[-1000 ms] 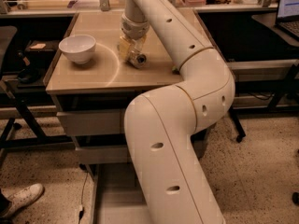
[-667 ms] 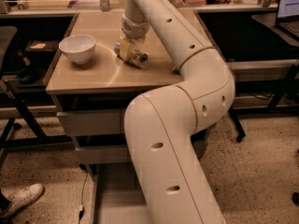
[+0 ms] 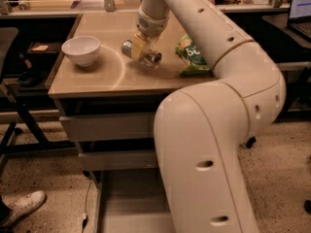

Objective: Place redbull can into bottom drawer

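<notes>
The redbull can [image 3: 146,55] is tipped on its side, with its silver top facing left, just over the middle of the tan tabletop [image 3: 97,81]. My gripper [image 3: 140,46] comes down from above and is shut on the can, its yellowish fingers [image 3: 138,45] across the can's body. The bottom drawer [image 3: 127,203] is pulled out at floor level below the table front. Its flat grey floor shows, and my arm hides its right part.
A white bowl [image 3: 81,50] stands on the left of the table. A green snack bag [image 3: 192,55] lies right of the can. Two upper grey drawers [image 3: 107,127] are closed. A shoe [image 3: 22,207] is at the bottom left. My arm fills the right foreground.
The can has gone from under the gripper on the table to tipped sideways in its grasp. The arm has shifted, uncovering the green snack bag.
</notes>
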Available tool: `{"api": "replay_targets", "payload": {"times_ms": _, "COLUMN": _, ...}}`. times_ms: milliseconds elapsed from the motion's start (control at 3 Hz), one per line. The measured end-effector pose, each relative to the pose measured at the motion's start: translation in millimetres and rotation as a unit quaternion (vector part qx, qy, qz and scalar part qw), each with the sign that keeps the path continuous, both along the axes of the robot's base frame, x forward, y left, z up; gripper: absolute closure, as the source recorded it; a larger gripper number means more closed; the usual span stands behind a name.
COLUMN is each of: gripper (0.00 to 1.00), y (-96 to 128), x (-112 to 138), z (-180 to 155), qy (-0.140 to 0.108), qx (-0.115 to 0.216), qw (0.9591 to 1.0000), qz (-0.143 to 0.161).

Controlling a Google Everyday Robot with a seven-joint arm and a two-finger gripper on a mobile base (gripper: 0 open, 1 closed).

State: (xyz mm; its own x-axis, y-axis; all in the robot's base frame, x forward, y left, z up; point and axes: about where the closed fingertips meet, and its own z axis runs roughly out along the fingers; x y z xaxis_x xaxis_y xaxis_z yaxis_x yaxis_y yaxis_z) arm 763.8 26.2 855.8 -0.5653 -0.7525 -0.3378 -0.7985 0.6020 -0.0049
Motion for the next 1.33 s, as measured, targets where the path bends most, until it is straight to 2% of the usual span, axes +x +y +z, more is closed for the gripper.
{"api": "replay_targets", "payload": {"times_ms": 333, "gripper": 1.00, "y": -19, "x": -29, "z": 6, "qy": 0.002, "qx": 0.028, "qw": 0.9995, "qz": -0.012}}
{"api": "replay_targets", "payload": {"times_ms": 667, "gripper": 1.00, "y": -18, "x": -43, "z": -19, "qy": 0.026, "qx": 0.016, "qw": 0.9995, "qz": -0.005}}
{"api": "replay_targets", "payload": {"times_ms": 1000, "gripper": 1.00, "y": -18, "x": -43, "z": -19, "qy": 0.026, "qx": 0.016, "qw": 0.9995, "qz": -0.005}}
{"api": "replay_targets", "payload": {"times_ms": 1333, "gripper": 1.00, "y": -16, "x": -53, "z": -22, "qy": 0.036, "qx": 0.013, "qw": 0.9993, "qz": -0.009}}
